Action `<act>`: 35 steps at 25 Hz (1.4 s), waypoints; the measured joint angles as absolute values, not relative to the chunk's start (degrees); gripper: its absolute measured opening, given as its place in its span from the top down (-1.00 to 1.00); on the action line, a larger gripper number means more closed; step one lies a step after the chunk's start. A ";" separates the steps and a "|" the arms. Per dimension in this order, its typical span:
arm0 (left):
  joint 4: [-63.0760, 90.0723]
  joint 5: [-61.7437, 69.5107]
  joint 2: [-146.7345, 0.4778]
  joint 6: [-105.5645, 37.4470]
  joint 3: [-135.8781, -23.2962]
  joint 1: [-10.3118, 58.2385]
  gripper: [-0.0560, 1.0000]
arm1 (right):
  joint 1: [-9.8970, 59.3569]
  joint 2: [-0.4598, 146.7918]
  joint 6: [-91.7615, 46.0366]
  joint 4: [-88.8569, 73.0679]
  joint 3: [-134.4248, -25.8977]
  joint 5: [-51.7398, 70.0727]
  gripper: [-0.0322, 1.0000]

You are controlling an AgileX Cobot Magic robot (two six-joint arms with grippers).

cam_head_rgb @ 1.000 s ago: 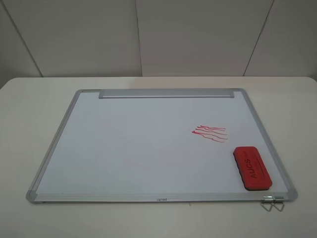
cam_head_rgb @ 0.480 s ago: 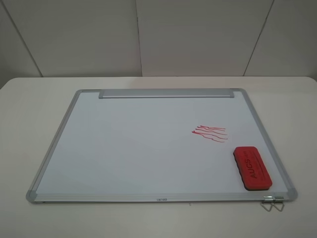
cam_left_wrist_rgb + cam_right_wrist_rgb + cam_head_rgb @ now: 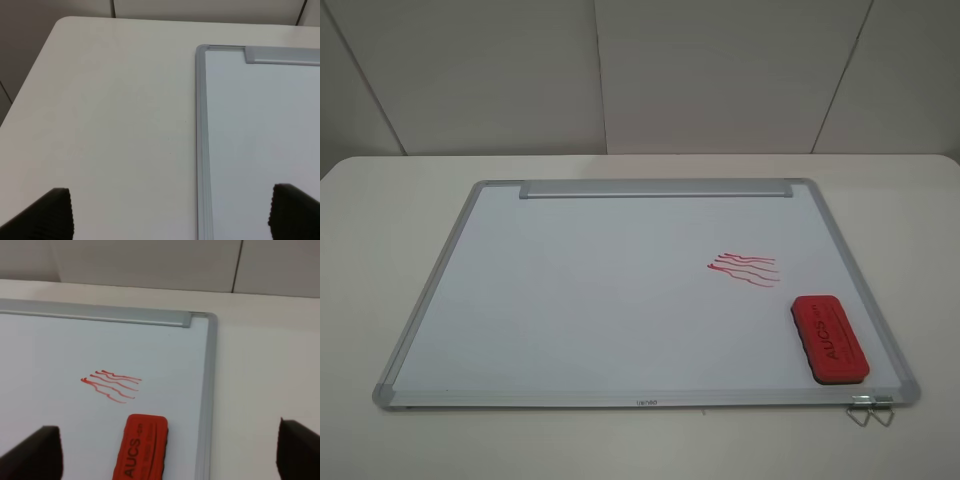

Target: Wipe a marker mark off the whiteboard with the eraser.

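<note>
The whiteboard [image 3: 590,300] lies flat on the table, its grey tray strip [image 3: 655,188] along the far edge. The red eraser [image 3: 829,338] rests on the board near its front right corner, lettering up. No pot-like marker mark shows in any view; the only ink is a cluster of red wavy lines [image 3: 745,268] just behind the eraser. In the right wrist view my right gripper [image 3: 172,450] stands open, short of the board, facing the eraser [image 3: 140,447] and the wavy lines [image 3: 111,385]. My left gripper [image 3: 170,215] stands open, short of the board, facing its left frame [image 3: 201,150]. Neither arm appears in the exterior high view.
A small metal clip [image 3: 870,408] pokes out under the board's front right corner. The white table [image 3: 380,220] extends around the board on all sides, with pale wall panels [image 3: 720,70] behind it.
</note>
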State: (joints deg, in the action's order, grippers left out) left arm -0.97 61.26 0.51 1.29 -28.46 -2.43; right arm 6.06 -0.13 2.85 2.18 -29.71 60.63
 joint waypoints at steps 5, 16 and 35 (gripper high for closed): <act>-0.97 61.26 0.51 1.29 -28.46 -2.43 -0.58 | 1.90 -0.13 3.47 2.95 -29.71 60.63 -0.54; -0.97 61.26 0.51 1.29 -28.46 -2.43 -0.58 | 0.84 -0.13 3.32 2.94 -29.71 60.63 -0.54; -0.97 61.26 0.51 1.29 -28.46 -2.43 -0.58 | 0.84 -0.13 3.05 2.88 -29.71 60.63 -0.54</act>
State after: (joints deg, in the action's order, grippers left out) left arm -0.97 61.26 0.51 1.29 -28.46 -2.43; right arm 0.84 -0.13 3.05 2.88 -29.71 60.63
